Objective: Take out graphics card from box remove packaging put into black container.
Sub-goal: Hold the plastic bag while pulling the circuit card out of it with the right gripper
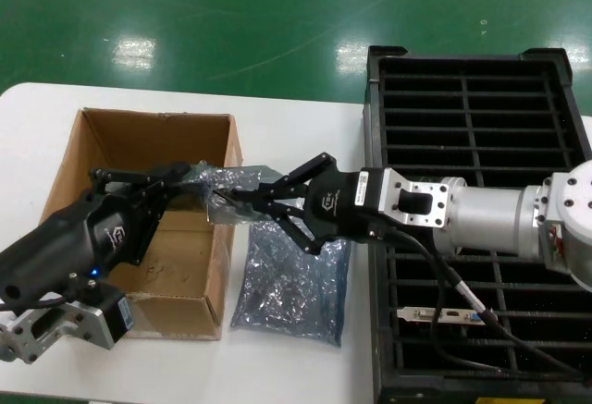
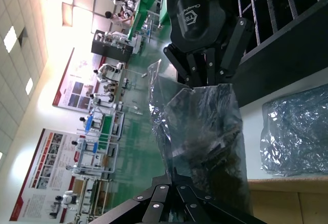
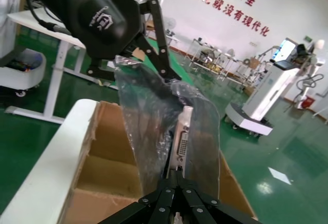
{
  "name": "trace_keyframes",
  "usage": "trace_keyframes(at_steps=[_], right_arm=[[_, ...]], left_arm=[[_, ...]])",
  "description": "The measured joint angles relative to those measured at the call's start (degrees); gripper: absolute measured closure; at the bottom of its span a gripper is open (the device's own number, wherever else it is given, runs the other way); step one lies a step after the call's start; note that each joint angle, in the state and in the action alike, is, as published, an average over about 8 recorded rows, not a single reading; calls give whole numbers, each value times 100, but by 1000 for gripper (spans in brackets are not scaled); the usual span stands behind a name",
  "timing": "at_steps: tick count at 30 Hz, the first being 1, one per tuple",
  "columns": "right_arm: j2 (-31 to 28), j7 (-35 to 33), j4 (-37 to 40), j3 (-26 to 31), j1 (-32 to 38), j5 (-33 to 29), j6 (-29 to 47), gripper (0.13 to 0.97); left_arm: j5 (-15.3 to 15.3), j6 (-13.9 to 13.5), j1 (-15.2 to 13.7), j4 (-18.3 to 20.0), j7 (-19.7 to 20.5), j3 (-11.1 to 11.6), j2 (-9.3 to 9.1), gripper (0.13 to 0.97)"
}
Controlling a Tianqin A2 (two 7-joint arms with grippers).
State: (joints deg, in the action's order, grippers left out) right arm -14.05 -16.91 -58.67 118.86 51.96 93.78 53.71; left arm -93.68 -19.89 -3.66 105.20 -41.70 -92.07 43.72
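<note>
1. The left gripper (image 1: 190, 187), nearest, is clamping one end of the bag (image 1: 215, 185) above the box (image 1: 139, 210).
2. The right gripper (image 1: 250, 202) is pinching the other end, seemingly gripping the card (image 3: 183, 138) bracket inside.
3. Unpackaging step; next, pulling the card free toward the crate (image 1: 555, 108).

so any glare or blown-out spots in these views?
Head view: lamp glints on the green floor and sparkle on the empty bag on the table. Left wrist view: ceiling and far wall washed out. Right wrist view: evenly lit; the held bag is sheeny, yet the card's bracket shows through.
</note>
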Motion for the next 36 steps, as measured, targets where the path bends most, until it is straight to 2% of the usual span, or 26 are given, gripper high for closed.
trace_keyframes(at_steps=[12,21,29,36], right_arm=[[-41,144,-25,47,23,5,322,936],[56,202,68,-13,76,89,402,847],[292,399,327,-111,136,182,285,695],[423,567,422,-183,97,209,117,722]], left_arm=[[0,0,0,0,0,0,0,957],[0,0,0,0,0,0,0,957],[0,0,0,0,0,0,0,957],[0,0,0,0,0,0,0,957]])
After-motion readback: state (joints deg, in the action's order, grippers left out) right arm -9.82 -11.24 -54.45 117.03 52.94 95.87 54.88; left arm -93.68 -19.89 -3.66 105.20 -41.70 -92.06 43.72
